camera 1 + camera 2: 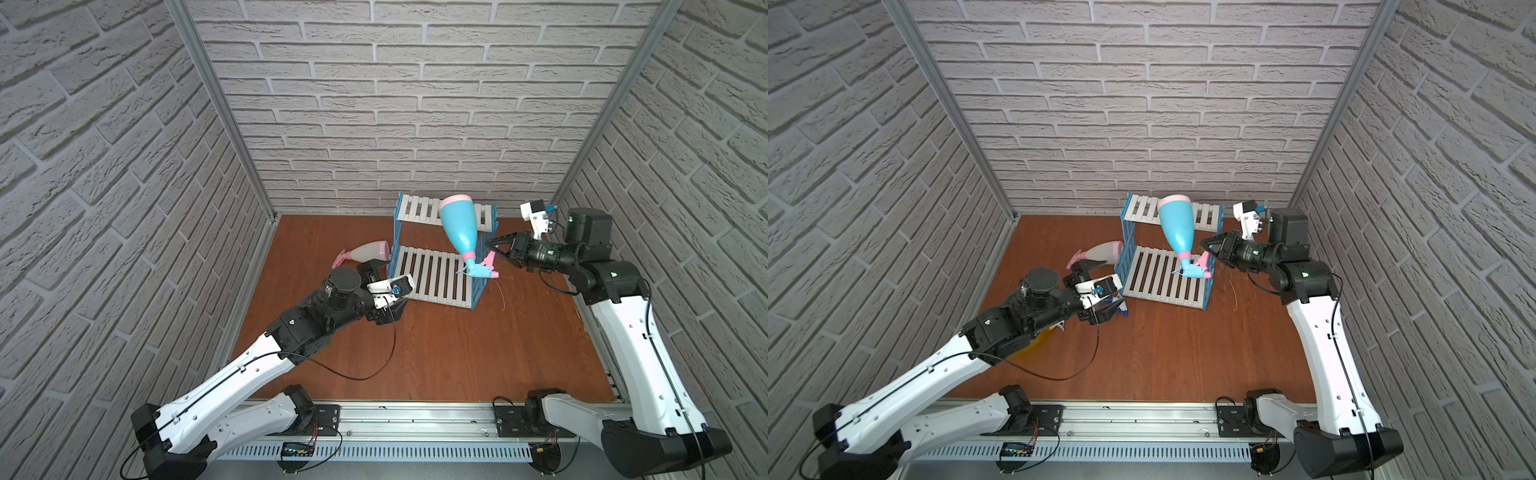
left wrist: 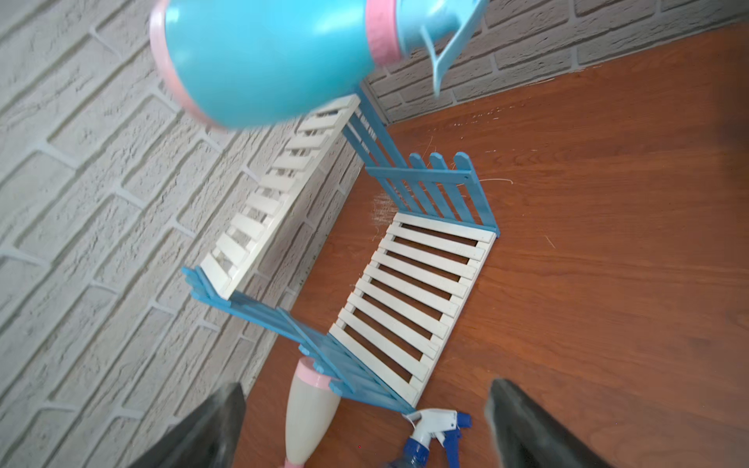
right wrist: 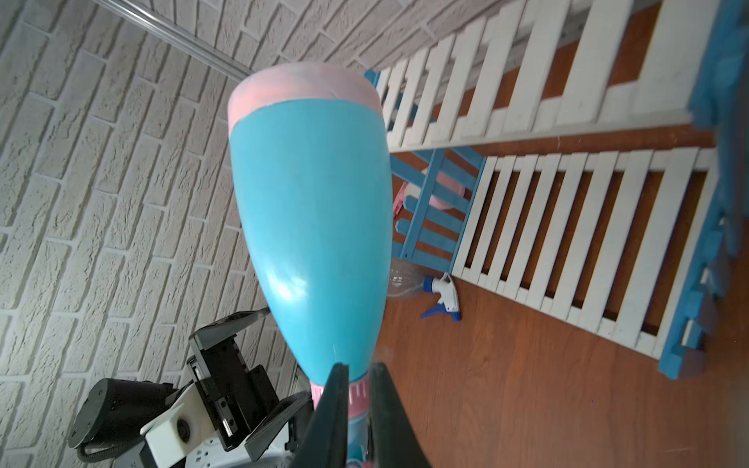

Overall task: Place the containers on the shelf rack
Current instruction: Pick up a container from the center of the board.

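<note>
Light-blue plastic, smooth and glossy, forms the cone bottle (image 1: 459,226) that hangs upside down above the shelf rack (image 1: 432,276). Its wide pink-rimmed base points up and toward the far wall, and its trigger head hangs low over the right end of the lower shelf. The right gripper (image 1: 491,250) comes in from the right, its black fingers clamped on the pink trigger of the spray head.

The rack's two tiers are flat white slats, the upper one set farther back, joined by blue picket-shaped side frames. Left of it the cream-pink cone (image 1: 368,251) lies on its side, its base against the left frame. A clear bottle (image 3: 403,279) with a white-and-blue trigger lies just beside the near-left corner.

The left gripper (image 2: 364,405) hovers there too — fingers spread wide, nothing between them. A sliver of yellow plastic (image 1: 1036,340) shows under the left arm. The wood-grain tabletop (image 1: 415,353) is flanked by pale, rough brick-textured walls (image 1: 374,104).
</note>
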You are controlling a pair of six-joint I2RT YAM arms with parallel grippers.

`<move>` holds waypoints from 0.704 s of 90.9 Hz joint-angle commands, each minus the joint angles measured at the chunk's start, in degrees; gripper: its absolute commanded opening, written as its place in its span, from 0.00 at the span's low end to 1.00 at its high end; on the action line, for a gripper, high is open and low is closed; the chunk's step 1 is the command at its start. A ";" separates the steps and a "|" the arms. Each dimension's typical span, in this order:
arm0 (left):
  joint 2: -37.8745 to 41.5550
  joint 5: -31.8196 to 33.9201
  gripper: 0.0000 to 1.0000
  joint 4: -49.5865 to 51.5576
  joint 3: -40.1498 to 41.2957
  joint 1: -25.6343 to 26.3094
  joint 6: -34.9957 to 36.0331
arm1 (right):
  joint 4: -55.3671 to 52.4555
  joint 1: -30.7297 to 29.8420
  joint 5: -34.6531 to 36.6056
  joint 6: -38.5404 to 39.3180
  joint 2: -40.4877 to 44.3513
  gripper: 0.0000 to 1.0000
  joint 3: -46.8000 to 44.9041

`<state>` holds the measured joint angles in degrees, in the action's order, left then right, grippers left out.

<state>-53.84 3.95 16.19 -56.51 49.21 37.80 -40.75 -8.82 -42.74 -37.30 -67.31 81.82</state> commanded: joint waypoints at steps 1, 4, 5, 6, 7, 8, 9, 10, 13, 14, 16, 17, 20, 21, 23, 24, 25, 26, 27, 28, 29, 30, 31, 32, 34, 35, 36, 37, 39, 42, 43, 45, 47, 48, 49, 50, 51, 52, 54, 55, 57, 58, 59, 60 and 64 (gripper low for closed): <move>0.61 8.00 0.98 -8.70 2.28 4.82 8.34 | -0.57 -3.73 -2.06 -1.59 -1.57 0.03 -0.62; 0.41 8.31 0.98 -9.21 2.37 5.83 8.49 | -0.85 -4.45 -2.15 -2.19 -2.63 0.03 -0.45; 0.36 8.34 0.98 -9.27 2.33 6.21 8.46 | -1.06 -4.67 -2.25 -2.44 -2.86 0.03 -0.40; 0.25 8.44 0.98 -9.34 2.35 6.58 8.40 | -1.25 -4.87 -2.30 -2.74 -3.15 0.03 -0.33; 0.11 8.49 0.98 -9.51 2.36 6.94 8.37 | -1.34 -5.01 -2.41 -2.98 -3.61 0.03 -0.34; -0.05 8.60 0.98 -9.64 2.36 7.30 8.36 | -1.34 -5.17 -2.55 -3.23 -3.96 0.03 -0.30; -0.17 8.74 0.97 -9.79 2.41 7.70 8.35 | -1.35 -5.30 -2.63 -3.44 -4.19 0.03 -0.37; -0.37 8.90 0.97 -10.04 2.48 8.03 8.39 | -1.35 -5.45 -2.62 -3.90 -4.43 0.03 -0.36; -0.99 9.52 0.97 -11.01 2.78 9.14 8.72 | -0.76 -5.86 -2.67 -5.16 -5.08 0.03 -0.66; -1.21 9.77 0.97 -11.45 2.93 9.54 8.84 | -0.53 -5.99 -2.55 -5.60 -5.23 0.03 -0.72; -1.80 10.43 0.97 -12.32 3.15 10.13 9.12 | 0.11 -6.24 -2.62 -6.67 -5.52 0.03 -1.03; -2.06 10.76 0.97 -12.80 3.24 10.34 9.26 | 0.39 -6.36 -2.83 -7.14 -5.62 0.03 -1.17; -3.08 11.37 0.97 -14.00 3.52 10.98 9.57 | 1.45 -6.55 -3.28 -8.94 -6.01 0.03 -1.50; -3.40 11.49 0.97 -14.30 3.47 11.12 9.61 | 1.72 -6.64 -3.51 -9.51 -6.22 0.03 -1.50; -3.97 11.58 0.97 -14.81 3.46 11.20 9.54 | 2.03 -6.76 -4.09 -10.37 -6.56 0.03 -1.49; -4.33 11.60 0.97 -15.02 3.40 11.23 9.51 | 2.19 -6.84 -4.18 -10.88 -6.71 0.03 -1.49; -4.51 11.65 0.97 -15.25 3.28 11.33 9.37 | 2.18 -6.92 -4.32 -11.23 -6.97 0.03 -1.45; -4.86 11.67 0.97 -15.41 3.13 11.34 9.20 | 2.09 -6.96 -4.39 -11.44 -7.18 0.03 -1.38; -5.09 11.64 0.97 -15.58 3.02 11.39 9.04 | 2.00 -7.07 -4.51 -11.77 -7.33 0.03 -1.30; -5.37 11.54 0.96 -15.71 2.91 11.41 8.82 | 1.99 -7.12 -4.66 -11.98 -7.54 0.03 -1.26; -5.56 11.40 0.96 -15.90 2.73 11.51 8.58 | 1.86 -7.15 -4.78 -12.12 -7.69 0.03 -1.20; -5.78 11.15 0.96 -16.00 2.64 11.52 8.33 | 1.75 -7.21 -4.88 -12.20 -7.81 0.03 -1.17; -5.90 10.94 0.95 -16.09 2.42 11.56 8.07 | 1.61 -7.24 -5.02 -12.23 -7.95 0.03 -1.11; -6.13 10.66 0.95 -16.14 2.26 11.59 7.77 | 1.54 -7.25 -5.18 -12.25 -8.16 0.03 -1.04; -6.54 10.08 0.94 -16.17 1.95 11.60 7.23 | 1.22 -7.26 -5.41 -12.31 -8.42 0.03 -1.00; -6.72 9.79 0.94 -16.18 1.81 11.61 6.99 | 1.17 -7.31 -5.46 -12.47 -8.57 0.03 -0.98; -6.80 9.47 0.93 -16.18 1.78 11.61 6.75 | 1.17 -7.31 -5.46 -12.47 -8.57 0.03 -0.98; -6.93 9.22 0.93 -16.18 1.72 11.61 6.53 | 0.96 -7.37 -5.53 -12.63 -8.69 0.03 -0.93; -7.27 8.93 0.92 -16.29 1.75 11.61 6.26 | 0.13 -7.29 -5.54 -13.24 -9.04 0.03 -0.78; -7.67 8.80 0.89 -16.43 1.85 11.68 6.16 | -0.62 -7.35 -5.92 -13.81 -9.61 0.03 -0.68; -7.90 8.80 0.89 -16.48 1.85 11.64 6.15 | -0.63 -7.35 -6.37 -13.92 -9.82 0.03 -0.64; -8.26 9.02 0.87 -16.52 1.93 11.62 6.15 | -0.55 -7.44 -7.09 -14.13 -10.11 0.03 -0.62; -8.59 9.36 0.84 -16.60 2.00 11.61 6.14 | -0.49 -7.44 -7.69 -14.30 -10.36 0.03 -0.66; -8.75 9.47 0.84 -16.61 2.01 11.61 6.14 | -0.48 -7.44 -7.87 -14.38 -10.51 0.03 -0.68; -8.92 9.58 0.82 -16.66 2.01 11.65 6.10 | -0.52 -7.44 -8.14 -14.47 -10.62 0.03 -0.69; -9.00 9.71 0.80 -16.69 2.02 11.63 6.08 | -0.49 -7.44 -8.23 -14.56 -10.77 0.03 -0.69; -9.13 9.78 0.79 -16.70 1.97 11.62 6.02 | -0.57 -7.44 -8.37 -14.60 -10.89 0.03 -0.70; -9.24 9.86 0.77 -16.75 1.95 11.61 6.00 | -0.56 -7.48 -8.48 -14.62 -10.90 0.03 -0.74; -9.43 9.92 0.75 -16.94 2.00 11.63 5.91 | -0.65 -7.45 -8.54 -14.64 -10.98 0.03 -0.64; -9.48 9.93 0.73 -17.13 2.01 11.62 5.94 | -0.64 -7.45 -8.52 -14.64 -10.99 0.03 -0.67; -9.58 9.90 0.69 -17.37 2.02 11.61 5.83 | -0.64 -7.44 -8.44 -14.64 -11.02 0.03 -0.65; -9.55 9.87 0.68 -17.57 2.02 11.61 5.77 | -0.69 -7.44 -8.42 -14.64 -11.01 0.03 -0.63; -9.58 9.86 0.67 -17.67 1.97 11.61 5.74 | -0.62 -7.44 -8.46 -14.64 -11.01 0.03 -0.62; -9.60 9.86 0.65 -17.76 1.95 11.61 5.76 | -0.59 -7.44 -8.52 -14.64 -11.05 0.03 -0.66; -9.95 9.81 0.62 -18.21 1.90 11.61 5.63 | -0.43 -7.48 -8.75 -14.77 -11.09 0.03 -0.74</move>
<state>-63.55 13.39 2.70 -54.24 60.62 44.51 -42.19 -15.86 -48.73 -50.89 -78.83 80.71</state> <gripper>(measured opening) 0.654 0.125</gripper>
